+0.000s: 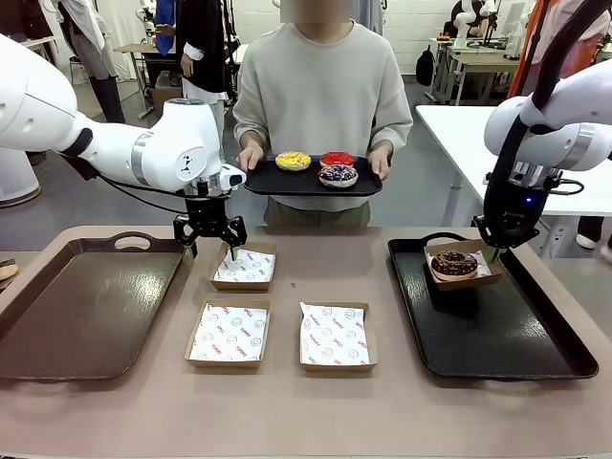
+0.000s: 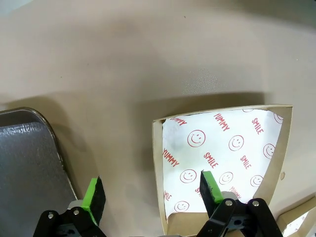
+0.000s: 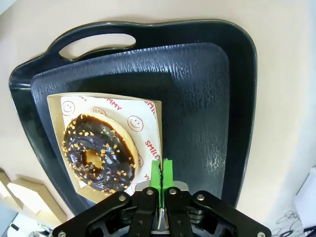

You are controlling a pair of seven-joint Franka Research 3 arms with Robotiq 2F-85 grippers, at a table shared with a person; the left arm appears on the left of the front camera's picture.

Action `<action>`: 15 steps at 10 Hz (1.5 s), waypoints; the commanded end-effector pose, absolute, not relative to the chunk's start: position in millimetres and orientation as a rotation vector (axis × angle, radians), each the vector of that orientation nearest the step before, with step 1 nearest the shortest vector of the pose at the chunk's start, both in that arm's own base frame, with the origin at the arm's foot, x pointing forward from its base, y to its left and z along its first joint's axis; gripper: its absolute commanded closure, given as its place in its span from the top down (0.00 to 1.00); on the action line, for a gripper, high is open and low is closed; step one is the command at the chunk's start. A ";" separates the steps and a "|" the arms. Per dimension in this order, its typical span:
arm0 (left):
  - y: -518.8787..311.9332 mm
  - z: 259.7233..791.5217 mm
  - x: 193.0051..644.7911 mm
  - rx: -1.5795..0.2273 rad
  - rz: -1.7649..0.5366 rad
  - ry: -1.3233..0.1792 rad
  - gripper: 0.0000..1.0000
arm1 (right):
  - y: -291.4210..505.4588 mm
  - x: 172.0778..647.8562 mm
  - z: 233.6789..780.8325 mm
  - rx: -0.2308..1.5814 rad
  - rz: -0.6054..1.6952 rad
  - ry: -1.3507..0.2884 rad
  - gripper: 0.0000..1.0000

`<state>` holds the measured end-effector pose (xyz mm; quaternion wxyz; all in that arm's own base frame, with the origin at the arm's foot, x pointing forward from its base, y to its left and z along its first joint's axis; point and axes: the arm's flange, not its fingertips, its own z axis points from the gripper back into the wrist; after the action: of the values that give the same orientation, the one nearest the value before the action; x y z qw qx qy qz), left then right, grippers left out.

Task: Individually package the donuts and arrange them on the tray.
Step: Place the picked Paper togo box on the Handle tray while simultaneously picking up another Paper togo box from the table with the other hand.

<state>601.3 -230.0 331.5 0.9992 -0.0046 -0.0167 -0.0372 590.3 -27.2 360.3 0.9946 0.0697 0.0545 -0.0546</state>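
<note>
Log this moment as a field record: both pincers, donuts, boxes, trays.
left pincer: open, straddling one wall of the far lined box
right pincer: shut on the rim of the donut box, over the black tray
chocolate donut: in the donut box
person's tray: yellow-iced donut, red donut, sprinkled dark donut, unboxed
near boxes: two, lined, on the table
brown tray: robot's left side

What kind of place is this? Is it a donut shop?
More likely a robot lab set up like one. Two white robot arms work at the table, a person holds a tray of donuts, and work desks stand behind.
</note>
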 end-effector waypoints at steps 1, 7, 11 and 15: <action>-235.1 329.6 606.5 0.016 -0.047 -0.051 1.00 | -26.2 593.2 359.3 0.127 -0.113 0.108 0.01; -235.4 326.0 612.7 -0.025 -0.032 -0.026 0.00 | -26.7 591.8 357.6 0.139 -0.099 0.135 0.84; -233.9 324.3 615.2 -0.022 -0.027 -0.018 0.07 | -28.2 591.8 356.8 0.151 -0.106 0.136 0.95; -231.5 325.5 615.3 -0.027 -0.028 -0.015 0.00 | -29.1 590.7 356.9 0.171 -0.105 0.141 1.00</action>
<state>611.4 -231.0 324.4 0.9995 -0.0093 -0.0136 -0.0279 587.9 -28.3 357.4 0.9937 0.0721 0.0657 -0.0547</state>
